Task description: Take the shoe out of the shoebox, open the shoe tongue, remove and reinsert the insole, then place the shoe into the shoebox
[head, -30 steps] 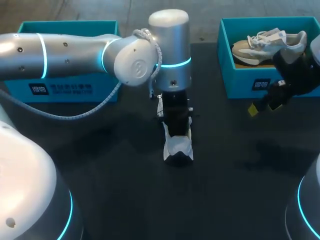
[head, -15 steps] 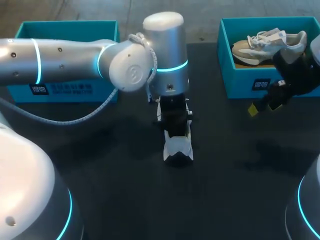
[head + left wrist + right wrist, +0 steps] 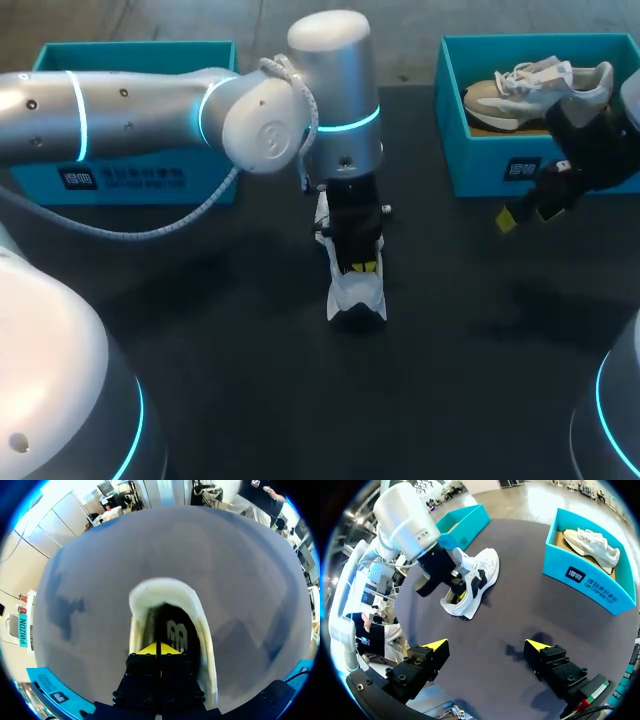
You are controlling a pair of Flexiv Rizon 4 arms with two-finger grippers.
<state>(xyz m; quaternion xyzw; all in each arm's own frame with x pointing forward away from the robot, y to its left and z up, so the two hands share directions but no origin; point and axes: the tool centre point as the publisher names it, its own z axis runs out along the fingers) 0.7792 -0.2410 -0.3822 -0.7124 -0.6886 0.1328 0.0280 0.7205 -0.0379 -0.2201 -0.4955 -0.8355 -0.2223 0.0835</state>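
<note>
The left hand [image 3: 360, 267] seemingly stayed in the shoe [image 3: 357, 298].

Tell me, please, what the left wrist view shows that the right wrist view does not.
Only the left wrist view looks down into the white shoe: the dark insole, and the left gripper with its tips together inside the opening. Only the right wrist view shows the right gripper, open above the table, and a second shoe lying in the shoebox. Both show the white shoe on the dark table with the left gripper at it.
</note>
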